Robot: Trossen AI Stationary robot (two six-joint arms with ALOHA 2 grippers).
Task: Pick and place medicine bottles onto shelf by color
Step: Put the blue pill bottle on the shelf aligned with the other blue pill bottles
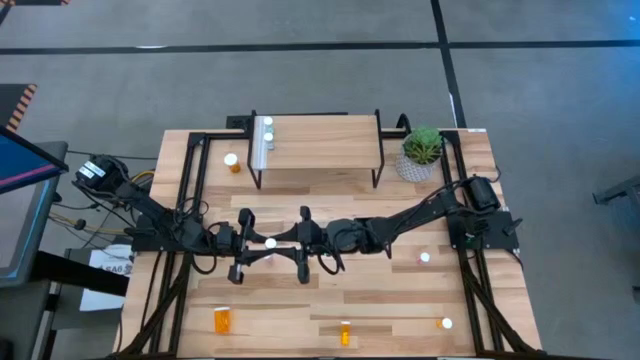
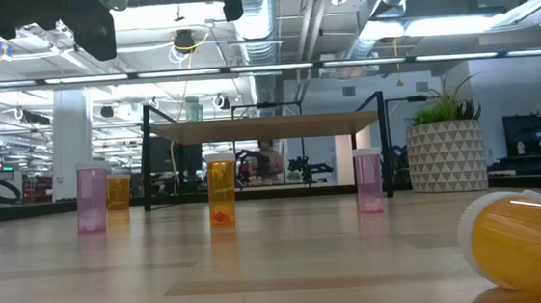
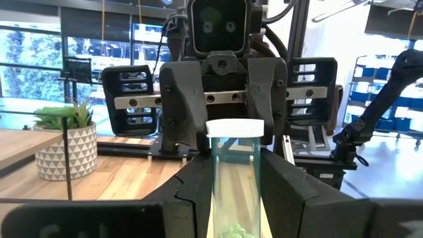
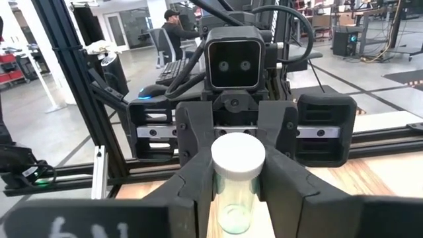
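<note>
Wood tabletop (image 1: 400, 300) was mid-job: two bottles on shelf (image 1: 320, 140), about six loose. Left gripper (image 1: 243, 246) and right gripper (image 1: 303, 245) met mid-table, both seemingly clamped on one pale green bottle (image 1: 270, 243), likely a handover.

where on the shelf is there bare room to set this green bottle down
The shelf plank is bare from its middle to the end by the potted plant. Its other end has two bottles already. Both grippers, left and right, meet at the green bottle.
</note>
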